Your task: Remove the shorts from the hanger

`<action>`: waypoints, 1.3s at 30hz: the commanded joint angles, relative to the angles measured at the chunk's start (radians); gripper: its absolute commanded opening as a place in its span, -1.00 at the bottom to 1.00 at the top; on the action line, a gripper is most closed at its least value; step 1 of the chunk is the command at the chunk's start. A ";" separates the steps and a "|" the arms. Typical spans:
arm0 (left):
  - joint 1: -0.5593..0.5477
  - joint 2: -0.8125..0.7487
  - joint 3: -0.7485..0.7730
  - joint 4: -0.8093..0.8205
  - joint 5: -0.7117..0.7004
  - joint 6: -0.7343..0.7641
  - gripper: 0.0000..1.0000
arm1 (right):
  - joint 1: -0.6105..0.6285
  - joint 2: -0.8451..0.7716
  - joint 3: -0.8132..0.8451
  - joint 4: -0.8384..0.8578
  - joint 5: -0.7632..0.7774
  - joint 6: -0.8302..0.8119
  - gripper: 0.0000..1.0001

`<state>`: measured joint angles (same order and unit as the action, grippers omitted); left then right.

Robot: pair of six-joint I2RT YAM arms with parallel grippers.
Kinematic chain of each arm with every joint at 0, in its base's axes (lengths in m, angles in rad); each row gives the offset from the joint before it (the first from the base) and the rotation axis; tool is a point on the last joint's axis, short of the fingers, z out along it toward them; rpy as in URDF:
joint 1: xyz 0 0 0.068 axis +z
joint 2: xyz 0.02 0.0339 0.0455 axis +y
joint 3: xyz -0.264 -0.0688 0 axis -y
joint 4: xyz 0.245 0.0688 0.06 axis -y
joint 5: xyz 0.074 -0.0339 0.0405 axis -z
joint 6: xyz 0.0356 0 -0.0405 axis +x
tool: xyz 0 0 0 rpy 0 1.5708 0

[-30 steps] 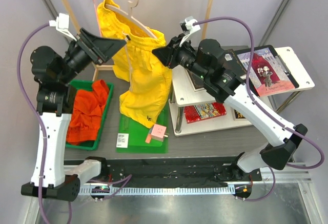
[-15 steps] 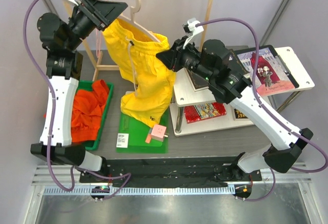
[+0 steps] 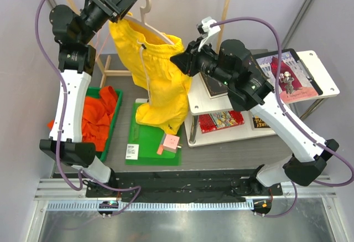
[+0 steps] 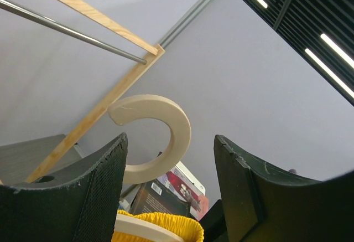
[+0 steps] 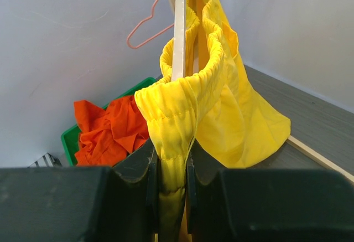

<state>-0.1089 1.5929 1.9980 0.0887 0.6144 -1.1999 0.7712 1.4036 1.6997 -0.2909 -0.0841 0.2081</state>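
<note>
The bright yellow shorts (image 3: 160, 81) with a white drawstring hang on a pale wooden hanger (image 3: 148, 28) held up at the back. My right gripper (image 3: 180, 60) is shut on the shorts' gathered waistband (image 5: 172, 142) at the hanger's right end; the hanger bar (image 5: 178, 26) runs up through the waistband. My left gripper (image 3: 126, 1) is open, high up, just left of the hanger hook (image 4: 168, 137), which shows between and beyond its fingers. The waistband also shows at the bottom of the left wrist view (image 4: 171, 225). The orange-red shorts (image 3: 94, 120) lie crumpled in a green bin (image 3: 113, 128).
A green mat (image 3: 149, 142) with a pink block (image 3: 170, 142) lies under the shorts. A white two-level shelf (image 3: 326, 89) with books stands at right. A wooden rack with a metal rail (image 4: 72, 31) and a pink wire hanger (image 5: 152, 17) stand behind.
My left arm has swung up from beside the shorts to the hanger hook at the top. The shorts' hem has drawn up and right. The right gripper has kept its hold.
</note>
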 commanded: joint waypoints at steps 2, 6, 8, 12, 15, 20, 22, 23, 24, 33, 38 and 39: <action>-0.060 0.012 0.068 -0.046 -0.063 0.084 0.26 | 0.004 0.009 0.149 0.038 0.030 -0.093 -0.98; -0.100 0.036 0.125 -0.073 -0.130 0.103 0.25 | 0.005 0.029 0.181 0.009 0.030 -0.131 -0.98; -0.109 0.067 0.162 -0.086 -0.136 0.106 0.24 | 0.008 0.031 0.181 0.006 0.029 -0.148 -0.98; -0.117 0.101 0.240 -0.138 -0.156 0.115 0.16 | 0.016 0.038 0.189 0.015 0.050 -0.203 -0.98; -0.117 0.102 0.249 -0.139 -0.168 0.122 0.10 | 0.016 0.063 0.225 0.013 0.047 -0.248 -0.98; -0.114 0.122 0.327 -0.262 -0.231 0.201 -0.29 | 0.016 0.107 0.273 0.036 0.030 -0.305 -0.98; -0.107 0.133 0.337 -0.261 -0.235 0.194 -0.42 | 0.016 0.121 0.281 0.065 0.033 -0.328 -0.98; -0.100 0.137 0.337 -0.256 -0.231 0.174 -0.53 | 0.016 0.139 0.284 0.071 0.044 -0.363 -0.98; -0.094 0.142 0.337 -0.241 -0.228 0.165 -0.60 | 0.016 0.149 0.297 0.079 0.056 -0.381 -0.98; -0.014 0.182 0.338 -0.179 -0.208 0.066 -0.99 | 0.014 0.233 0.336 0.108 0.130 -0.434 -0.92; 0.028 0.213 0.370 -0.138 -0.191 0.023 -0.99 | 0.014 0.222 0.273 0.147 0.191 -0.366 -0.01; 0.032 0.219 0.375 -0.127 -0.191 0.022 -0.99 | 0.014 0.216 0.246 0.151 0.202 -0.357 0.07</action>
<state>-0.1047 1.8084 2.3116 -0.1375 0.4126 -1.1221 0.7818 1.6688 1.9759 -0.2787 0.0494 -0.1921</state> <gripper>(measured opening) 0.283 0.465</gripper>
